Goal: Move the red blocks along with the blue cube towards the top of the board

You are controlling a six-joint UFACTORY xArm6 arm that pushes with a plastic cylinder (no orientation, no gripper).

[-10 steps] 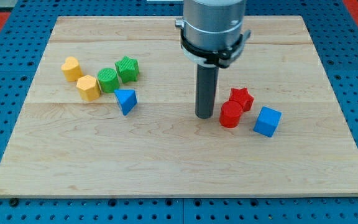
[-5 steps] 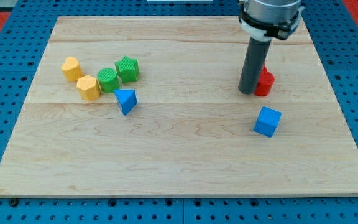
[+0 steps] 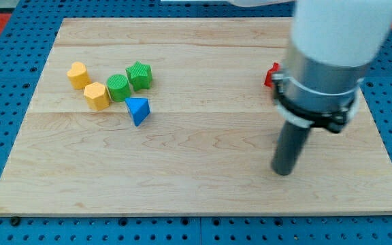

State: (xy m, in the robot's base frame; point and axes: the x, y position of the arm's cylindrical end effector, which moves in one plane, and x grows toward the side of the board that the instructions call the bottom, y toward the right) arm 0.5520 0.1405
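having swung down from the red blocks [image 3: 271, 74], my tip [image 3: 282, 171] at lower right, blue cube now hidden

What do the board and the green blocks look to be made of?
The board looks like pale, matte, unvarnished wood: grain lines and plank seams run across it. The green cylinder and green star look like moulded or printed plastic, judging by their even colour and ribbed sides; I can't be certain.
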